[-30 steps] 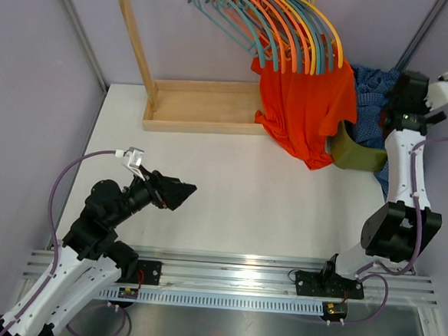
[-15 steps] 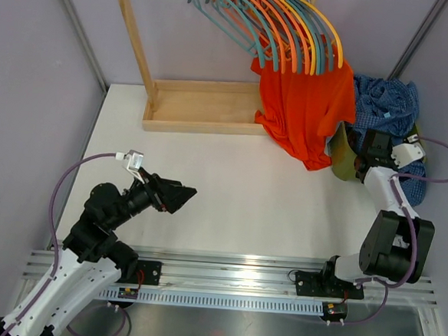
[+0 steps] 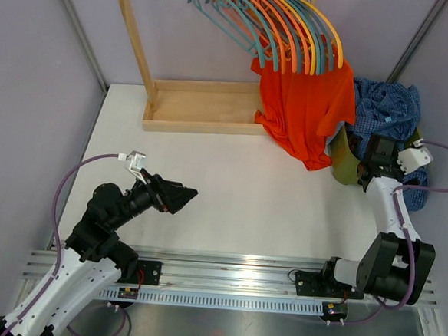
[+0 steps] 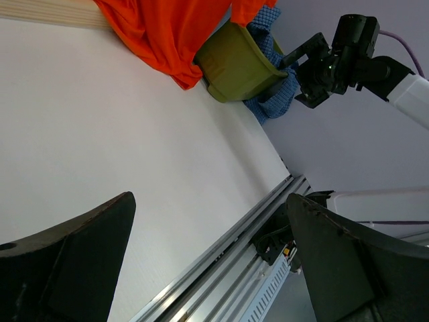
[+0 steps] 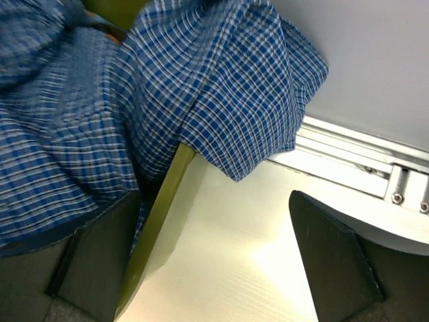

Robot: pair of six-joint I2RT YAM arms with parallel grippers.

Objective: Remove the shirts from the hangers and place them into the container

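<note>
Shirts first: the plain orange-red button-up shirt (image 3: 305,104) hangs at the far right from the bunch of thin curved orange, teal and yellow plastic hangers (image 3: 283,30), its hem reaching down just beside the olive-green plastic laundry basket (image 3: 346,163). The dark blue small-check shirt (image 3: 384,106) is heaped in that basket and spills over its rim toward the white table (image 3: 230,184). The right pincer (image 5: 214,194) hovers just beside the basket's near rim, fingers wide apart, nothing between them. The left pincer (image 4: 209,201) sits well apart at the near left, above bare table, fingers spread, gripping nothing. A flat light wooden base frame (image 3: 201,105) lies at the far edge.
</note>
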